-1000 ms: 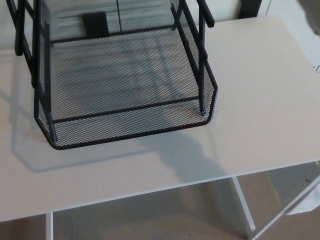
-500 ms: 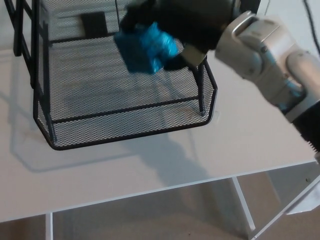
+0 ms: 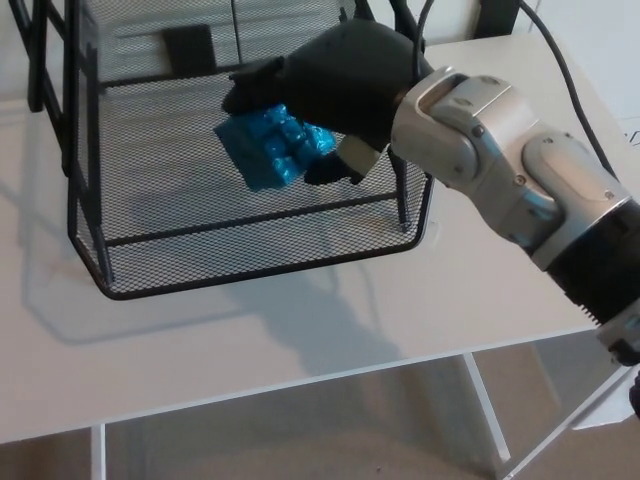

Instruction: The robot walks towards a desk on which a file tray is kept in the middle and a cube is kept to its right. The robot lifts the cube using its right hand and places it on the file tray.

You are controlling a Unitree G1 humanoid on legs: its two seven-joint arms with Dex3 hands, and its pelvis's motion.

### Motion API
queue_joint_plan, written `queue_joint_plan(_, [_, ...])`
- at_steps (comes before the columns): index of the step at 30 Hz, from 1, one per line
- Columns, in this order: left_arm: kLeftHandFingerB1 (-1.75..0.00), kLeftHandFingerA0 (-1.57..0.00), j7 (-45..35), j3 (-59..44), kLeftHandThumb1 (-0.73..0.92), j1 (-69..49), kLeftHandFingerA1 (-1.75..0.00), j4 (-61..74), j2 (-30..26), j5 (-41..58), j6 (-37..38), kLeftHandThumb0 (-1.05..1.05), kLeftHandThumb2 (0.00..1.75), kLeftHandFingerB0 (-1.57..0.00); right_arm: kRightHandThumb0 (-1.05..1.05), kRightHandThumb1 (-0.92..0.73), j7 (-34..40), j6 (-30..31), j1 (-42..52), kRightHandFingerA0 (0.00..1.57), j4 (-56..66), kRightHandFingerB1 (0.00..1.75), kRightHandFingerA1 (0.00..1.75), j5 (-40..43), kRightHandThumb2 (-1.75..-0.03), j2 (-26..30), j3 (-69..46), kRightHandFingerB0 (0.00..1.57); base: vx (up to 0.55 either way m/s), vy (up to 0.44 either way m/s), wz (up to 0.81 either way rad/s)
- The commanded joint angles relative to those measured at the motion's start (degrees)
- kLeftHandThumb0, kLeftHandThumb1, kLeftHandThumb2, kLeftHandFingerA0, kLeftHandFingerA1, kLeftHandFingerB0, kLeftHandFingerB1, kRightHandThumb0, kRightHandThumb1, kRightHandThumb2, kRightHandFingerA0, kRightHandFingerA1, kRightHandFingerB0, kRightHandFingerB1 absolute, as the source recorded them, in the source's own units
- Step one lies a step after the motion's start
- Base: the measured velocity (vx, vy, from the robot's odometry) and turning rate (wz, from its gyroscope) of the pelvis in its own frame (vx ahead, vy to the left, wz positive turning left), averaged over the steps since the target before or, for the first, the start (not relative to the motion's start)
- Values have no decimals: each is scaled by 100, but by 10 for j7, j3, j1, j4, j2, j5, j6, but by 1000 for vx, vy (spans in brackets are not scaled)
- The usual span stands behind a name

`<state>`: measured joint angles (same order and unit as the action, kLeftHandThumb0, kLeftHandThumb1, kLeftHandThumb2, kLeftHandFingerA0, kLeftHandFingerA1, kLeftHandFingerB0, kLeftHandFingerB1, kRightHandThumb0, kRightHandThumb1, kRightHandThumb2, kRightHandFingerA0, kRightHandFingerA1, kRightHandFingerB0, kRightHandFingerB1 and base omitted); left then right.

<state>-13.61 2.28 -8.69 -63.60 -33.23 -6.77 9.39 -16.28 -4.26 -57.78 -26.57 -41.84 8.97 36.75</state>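
A blue cube (image 3: 272, 147) hangs in the air above the mesh floor of the black wire file tray (image 3: 250, 235). My right hand (image 3: 335, 88) is shut on the cube, its black fingers wrapped over the cube's top and right side. The grey and white right forearm (image 3: 520, 190) reaches in from the lower right, crossing the tray's right rim. The cube is tilted. My left hand does not show.
The tray stands on a white desk (image 3: 520, 270), with upright black posts (image 3: 72, 90) of an upper tier at its left. The desk's front edge (image 3: 300, 385) runs across the lower picture, with beige floor and a white desk leg (image 3: 485, 410) below.
My right hand has come down and slightly left with the blue cube, lower over the tray floor. A second ago neither hand nor cube was in view.
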Motion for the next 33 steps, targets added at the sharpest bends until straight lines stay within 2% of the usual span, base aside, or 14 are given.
queue_joint_plan(1, [-34, -44, 8, 4, 87, -5, -43, -3, -4, -13, -5, -61, 66, -30, -92, -49, -101, 123, -16, 0, 33, 0, 12, -35, -76, 0, -5, 0, 0, 0, 0])
queue_joint_plan(2, [-34, -44, 8, 4, 87, -5, -43, -3, -4, -13, -5, -61, 66, -30, -92, -49, -102, 125, -16, 0, 35, 0, 12, -36, -76, -1, -5, 0, 0, 0, 0])
queue_joint_plan(3, [-34, -44, 10, 5, 87, -2, -44, -13, -4, -15, 0, -60, 66, -30, -97, -55, -86, 110, -22, 0, 37, 0, 17, -39, -86, 7, -10, 0, 0, 0, 0])
queue_joint_plan(7, [-34, -41, 13, 1, 86, -3, -43, -15, -1, -8, -3, -59, 66, -30, -98, -58, -93, 100, -39, 0, 58, 0, 19, -49, -92, 25, -16, 0, 0, 0, 0])
queue_joint_plan(15, [-34, -43, 16, 6, 86, 0, -43, -24, -5, -13, 1, -60, 66, -29, -100, -59, -203, 99, -89, 0, 132, 0, 14, 9, -90, 88, -87, 0, 0, 0, 0])
queue_joint_plan(17, [-34, -43, 17, 12, 87, 4, -43, -30, -7, -19, -3, -60, 66, -31, -97, -57, -234, 113, -91, 0, 161, 0, 14, 38, -87, 110, -120, 0, 0, 0, 0])
queue_joint_plan(19, [-34, -43, 16, 14, 87, 7, -43, -35, -3, -19, -1, -60, 66, -30, -97, -55, -243, 95, -74, 0, 187, 0, 15, 82, -86, 149, -167, 0, 0, 0, 0])
queue_joint_plan(20, [-32, -38, 12, 13, 88, 10, -40, -39, 0, -16, 0, -60, 66, -27, -102, -59, -255, 106, -64, 0, 206, 0, 3, 96, -83, 164, -188, 0, 0, 0, 0])
queue_joint_plan(22, [-34, -43, 12, 12, 87, 7, -43, -37, 3, -13, -1, -60, 66, -30, -105, -61, -255, 104, -18, 0, 252, 7, 6, 132, -85, 222, -265, 12, 0, 0, 0])
queue_joint_plan(27, [-35, -40, 0, 1, 86, -16, -44, -14, 0, 2, -2, -59, 66, -30, -103, -62, -233, 112, 85, 0, 302, 9, 11, 153, -91, 306, -404, 5, 0, 0, 0])
queue_joint_plan(30, [-33, -43, 22, 12, 87, -5, -41, -36, 5, -13, 1, -59, 66, -31, -92, -55, -253, 182, 183, 0, 335, 8, 9, 170, -85, 336, -547, 1, 0, 0, 0])
queue_joint_plan(31, [-33, -42, 18, 11, 86, -6, -41, -36, 0, -12, 6, -60, 66, -31, -87, -51, -249, 169, 224, 0, 326, 1, 7, 193, -80, 336, -604, 7, 0, 0, 0])
queue_joint_plan(32, [-33, -41, 16, 10, 87, -7, -41, -36, -1, -11, 8, -60, 66, -32, -80, -51, -243, 126, 263, 0, 289, 2, 18, 225, -82, 344, -656, 0, 0, 0, 0])
queue_joint_plan(33, [-34, -41, 20, 12, 87, -6, -42, -38, -2, -14, 10, -61, 66, -31, -63, -60, -236, 135, 301, 0, 284, 15, 0, 231, -76, 335, -715, 0, 0, 0, 0])
